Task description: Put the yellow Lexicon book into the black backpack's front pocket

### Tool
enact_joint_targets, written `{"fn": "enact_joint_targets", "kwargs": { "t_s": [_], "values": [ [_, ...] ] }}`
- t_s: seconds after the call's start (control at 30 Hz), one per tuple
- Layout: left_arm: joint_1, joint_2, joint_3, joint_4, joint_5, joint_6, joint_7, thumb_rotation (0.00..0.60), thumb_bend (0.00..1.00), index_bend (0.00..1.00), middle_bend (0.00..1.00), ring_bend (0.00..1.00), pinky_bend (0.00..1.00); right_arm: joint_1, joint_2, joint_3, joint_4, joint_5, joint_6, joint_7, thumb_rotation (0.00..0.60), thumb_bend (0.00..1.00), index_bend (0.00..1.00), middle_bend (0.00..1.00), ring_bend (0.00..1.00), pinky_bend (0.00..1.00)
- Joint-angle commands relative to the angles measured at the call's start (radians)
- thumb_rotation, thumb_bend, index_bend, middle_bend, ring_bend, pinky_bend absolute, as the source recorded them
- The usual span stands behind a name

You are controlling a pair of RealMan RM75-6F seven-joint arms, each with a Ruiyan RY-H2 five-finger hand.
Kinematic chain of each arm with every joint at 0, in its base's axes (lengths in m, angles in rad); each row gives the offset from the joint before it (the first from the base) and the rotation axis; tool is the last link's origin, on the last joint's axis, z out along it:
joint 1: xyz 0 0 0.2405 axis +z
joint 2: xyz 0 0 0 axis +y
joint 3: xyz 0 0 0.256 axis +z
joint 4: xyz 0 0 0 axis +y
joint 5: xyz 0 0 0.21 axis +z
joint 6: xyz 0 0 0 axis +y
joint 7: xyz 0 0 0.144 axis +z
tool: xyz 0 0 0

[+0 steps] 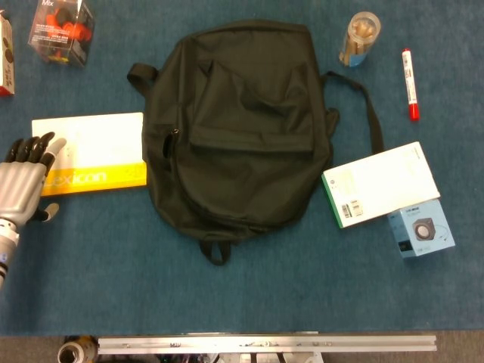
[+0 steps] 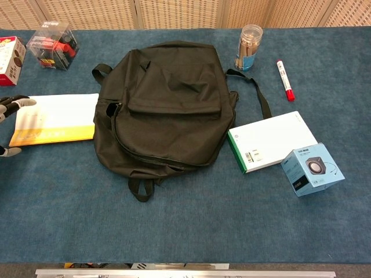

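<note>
The yellow and white Lexicon book lies flat on the blue table, left of the black backpack. The backpack lies flat with its front pocket facing up, and the pocket looks closed. My left hand is at the book's left end, fingers spread and dark fingertips over the book's left edge, thumb below the near edge. It holds nothing. The right hand is in neither view.
A white and green box and a small blue speaker box lie right of the backpack. A red marker and a clear jar are at the back right. A clear box with red items sits at the back left.
</note>
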Motion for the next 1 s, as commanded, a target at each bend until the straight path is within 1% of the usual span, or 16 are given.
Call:
{"fn": "enact_joint_targets", "kwargs": {
  "t_s": [0.03, 0.2, 0.3, 0.53, 0.67, 0.73, 0.83, 1.0],
  "values": [
    [-0.009, -0.011, -0.004, 0.011, -0.015, -0.014, 0.006, 0.600, 0.19, 0.06, 0.00, 0.00, 0.00, -0.001, 0.000, 0.000, 0.001, 0.001, 0.000, 0.001, 0.600, 0.15, 0.00, 0.04, 0.00, 0.00],
    [-0.017, -0.020, -0.003, 0.016, -0.030, -0.024, 0.021, 0.600, 0.19, 0.08, 0.03, 0.00, 0.00, -0.003, 0.000, -0.001, 0.001, 0.000, 0.003, 0.002, 0.600, 0.15, 0.00, 0.04, 0.00, 0.00],
    [-0.017, -0.027, -0.005, 0.015, -0.040, -0.019, 0.035, 0.600, 0.19, 0.11, 0.08, 0.04, 0.00, -0.004, 0.000, -0.003, 0.003, -0.002, 0.002, 0.003, 0.600, 0.15, 0.00, 0.04, 0.00, 0.00],
    [-0.023, -0.048, -0.013, 0.020, -0.067, -0.012, 0.066, 0.600, 0.19, 0.20, 0.13, 0.08, 0.01, -0.006, -0.003, -0.005, 0.013, -0.002, 0.002, 0.014, 0.600, 0.15, 0.00, 0.04, 0.00, 0.00],
    [-0.024, -0.064, -0.019, 0.027, -0.086, -0.005, 0.081, 0.600, 0.19, 0.22, 0.17, 0.12, 0.02, -0.008, -0.004, -0.006, 0.020, -0.001, 0.003, 0.022, 0.600, 0.15, 0.00, 0.04, 0.00, 0.00],
    [-0.025, -0.071, -0.021, 0.031, -0.094, -0.003, 0.090, 0.600, 0.19, 0.22, 0.18, 0.13, 0.05, -0.008, -0.004, -0.007, 0.023, -0.001, 0.001, 0.025, 0.600, 0.15, 0.00, 0.04, 0.00, 0.00],
    [-0.029, -0.079, -0.023, 0.033, -0.107, -0.008, 0.102, 0.600, 0.19, 0.22, 0.19, 0.13, 0.07, -0.008, -0.004, -0.007, 0.027, -0.002, 0.001, 0.029, 0.600, 0.15, 0.00, 0.04, 0.00, 0.00],
    [-0.036, -0.088, -0.026, 0.034, -0.125, -0.012, 0.122, 0.600, 0.19, 0.22, 0.19, 0.13, 0.07, -0.008, -0.005, -0.009, 0.037, -0.003, -0.002, 0.040, 0.600, 0.15, 0.00, 0.04, 0.00, 0.00]
  ]
}}
